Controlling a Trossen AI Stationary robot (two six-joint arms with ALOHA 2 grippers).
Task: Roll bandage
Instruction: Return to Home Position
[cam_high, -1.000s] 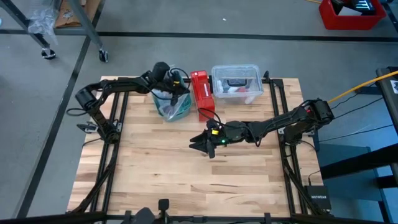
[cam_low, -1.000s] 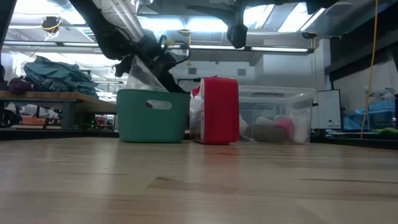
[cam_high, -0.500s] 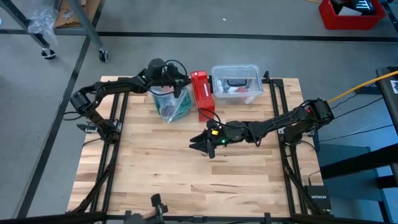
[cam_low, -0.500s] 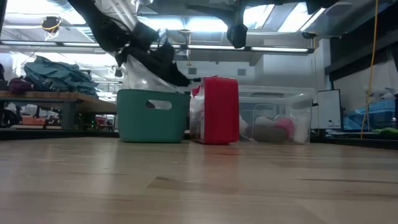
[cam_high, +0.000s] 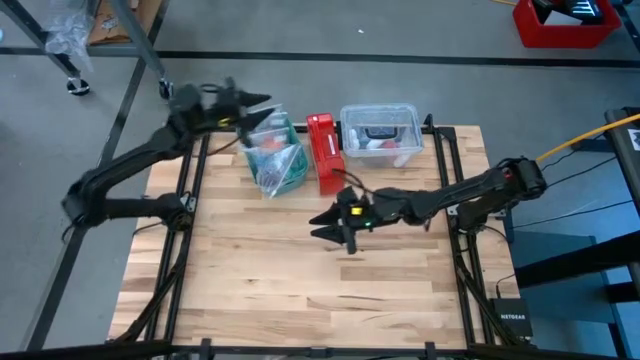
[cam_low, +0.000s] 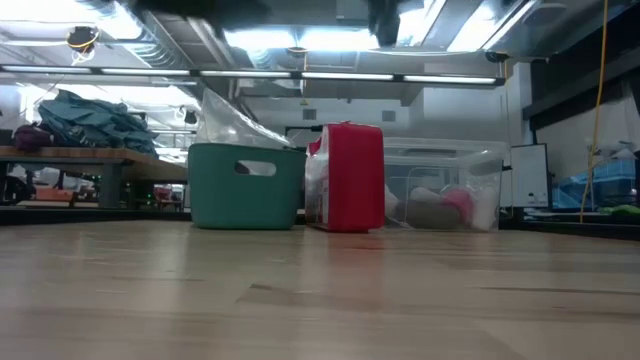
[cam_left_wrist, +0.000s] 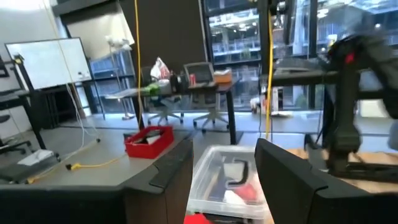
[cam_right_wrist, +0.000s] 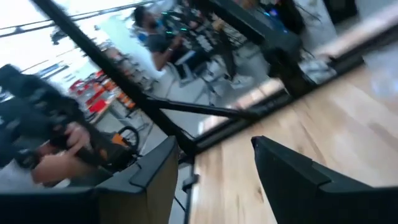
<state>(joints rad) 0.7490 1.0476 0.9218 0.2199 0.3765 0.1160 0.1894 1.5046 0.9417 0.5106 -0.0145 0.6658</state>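
The bandage shows in no view. My left gripper (cam_high: 258, 108) (cam_left_wrist: 224, 186) hangs open high above the table's far left, just left of the green bin (cam_high: 278, 165) (cam_low: 245, 186), and points level toward the clear container (cam_left_wrist: 227, 177). A clear plastic bag (cam_high: 268, 150) (cam_low: 228, 118) sticks up out of the bin. My right gripper (cam_high: 320, 225) (cam_right_wrist: 214, 186) stands open above the middle of the table, with only bare wood between its fingers. Neither gripper holds anything.
A red box (cam_high: 322, 150) (cam_low: 350, 178) stands upright right of the bin. Beside it is a clear lidded container (cam_high: 380, 133) (cam_low: 440, 200), both at the table's far edge. A person (cam_right_wrist: 56, 155) sits beyond the table. The near half of the wooden table (cam_high: 300, 290) holds nothing.
My left gripper has risen from the bag in the green bin and drawn back toward the table's far left corner, tipping from slanted down to level. The bag stays in the bin. My right gripper has risen a little over the same spot.
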